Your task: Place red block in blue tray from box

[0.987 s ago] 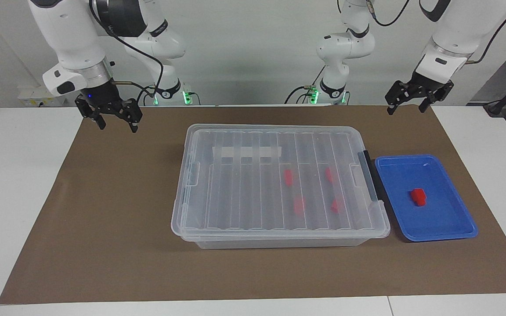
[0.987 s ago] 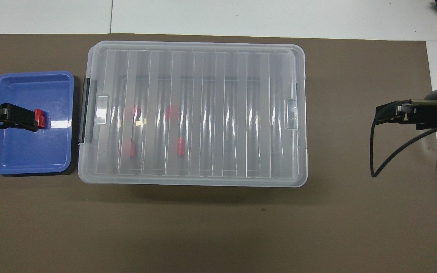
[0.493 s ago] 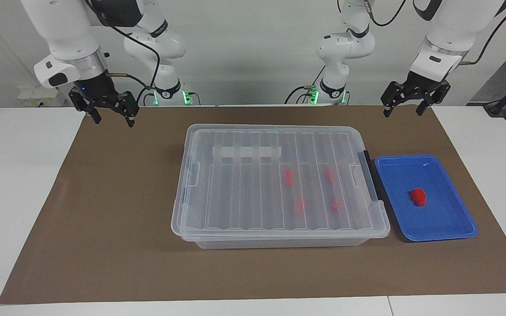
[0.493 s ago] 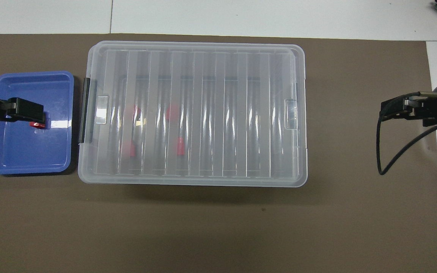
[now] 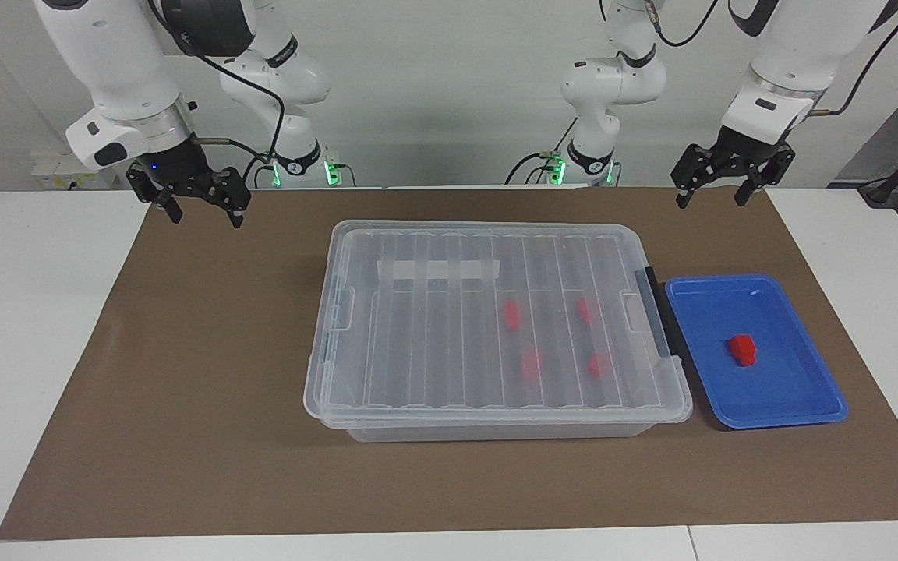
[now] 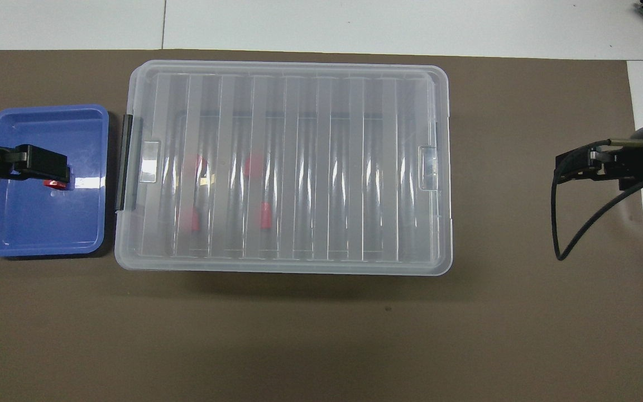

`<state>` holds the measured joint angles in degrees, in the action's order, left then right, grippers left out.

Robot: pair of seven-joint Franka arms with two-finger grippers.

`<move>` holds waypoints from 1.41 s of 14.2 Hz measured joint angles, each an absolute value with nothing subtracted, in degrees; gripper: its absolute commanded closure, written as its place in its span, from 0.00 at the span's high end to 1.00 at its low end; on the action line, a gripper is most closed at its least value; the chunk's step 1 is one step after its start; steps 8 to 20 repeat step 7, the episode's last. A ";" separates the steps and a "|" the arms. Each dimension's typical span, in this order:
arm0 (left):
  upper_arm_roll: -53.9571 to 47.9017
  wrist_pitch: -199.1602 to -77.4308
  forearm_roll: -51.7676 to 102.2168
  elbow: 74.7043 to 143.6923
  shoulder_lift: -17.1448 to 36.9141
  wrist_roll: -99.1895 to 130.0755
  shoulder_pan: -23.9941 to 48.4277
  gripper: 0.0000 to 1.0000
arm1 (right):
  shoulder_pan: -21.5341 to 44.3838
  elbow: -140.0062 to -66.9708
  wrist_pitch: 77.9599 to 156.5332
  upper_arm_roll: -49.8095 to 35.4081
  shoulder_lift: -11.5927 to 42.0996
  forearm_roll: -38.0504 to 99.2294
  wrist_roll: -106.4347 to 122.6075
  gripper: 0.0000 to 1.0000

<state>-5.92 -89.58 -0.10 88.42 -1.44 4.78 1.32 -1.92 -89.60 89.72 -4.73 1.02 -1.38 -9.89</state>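
One red block (image 5: 744, 349) lies in the blue tray (image 5: 710, 312), which sits beside the box's black latch toward the left arm's end of the table. Several more red blocks (image 5: 531, 365) show through the shut ribbed lid of the clear box (image 5: 433, 327). My left gripper (image 5: 710, 201) hangs open and empty, high in the air. In the overhead view the left gripper (image 6: 59, 167) covers part of the tray (image 6: 42, 223) and most of the block (image 6: 53, 183). My right gripper (image 5: 206, 218) hangs open and empty above the mat toward the right arm's end.
A brown mat (image 5: 207, 405) covers the table under the box and tray, with white table (image 5: 20, 351) around it. A pale strip (image 5: 440, 270) shows through the lid. The right gripper's cable (image 6: 564, 245) loops over the mat.
The right gripper has risen a little and the left one has drifted slightly; the left one now covers more of the block in the overhead view. Box, tray and blocks have not moved.
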 measured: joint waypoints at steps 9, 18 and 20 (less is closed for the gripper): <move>-7.53 -90.20 -0.10 90.31 -3.08 4.77 0.05 1.00 | -1.81 -89.60 89.59 -4.90 1.02 -1.38 -9.89 1.00; -7.53 -90.20 -0.10 90.31 -3.08 4.77 0.05 1.00 | -1.81 -89.60 89.59 -4.90 1.02 -1.38 -9.89 1.00; -7.53 -90.20 -0.10 90.31 -3.08 4.77 0.05 1.00 | -1.81 -89.60 89.59 -4.90 1.02 -1.38 -9.89 1.00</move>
